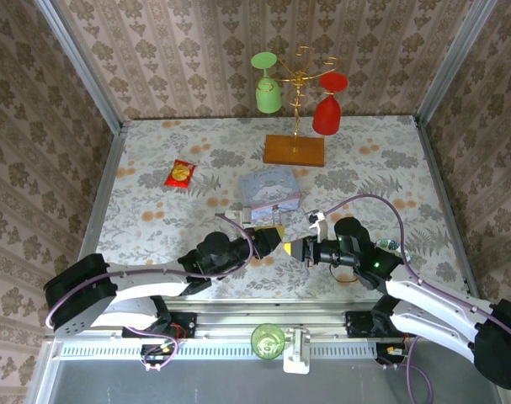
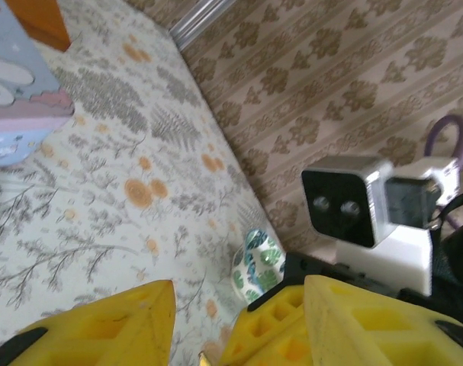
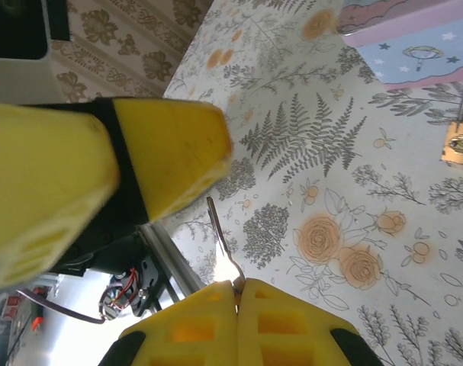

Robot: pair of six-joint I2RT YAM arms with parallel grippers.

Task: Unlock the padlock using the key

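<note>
Floral cloth covers the table [image 1: 154, 244], with patterned wallpaper on the walls behind and a pale blue tin [image 1: 270, 187] near the middle. The padlock [image 3: 458, 145] sits just on the near side of that tin, cut by the edge of the right wrist view. It seems to hang by its shackle from the tin's clasp, though I cannot be sure it is flat.

Its long axis runs toward the tin. The thin silver shackle reaches to the tin's edge, and the brass body, so presumably the keyhole end, faces away from the tin.

The right gripper [image 3: 237, 288] has its jaws pressed together on the key [image 3: 222, 244], pinching only one end. The rest of the key sticks out forward, its tip close to one finger of the left gripper [image 1: 272, 237]. The left gripper's jaws stand apart, with cloth showing through the gap. A small glint sits low in that gap, too small to identify.

The risks I judge from here:
- The key points past the padlock, not at it, so it needs turning toward the body.
- With so little of the key in the pads, it could swivel or slip once pressed.
- Only the shackle holds the padlock, so a push could swing it against the tin.
- The two grippers are close enough to bump each other.
</note>
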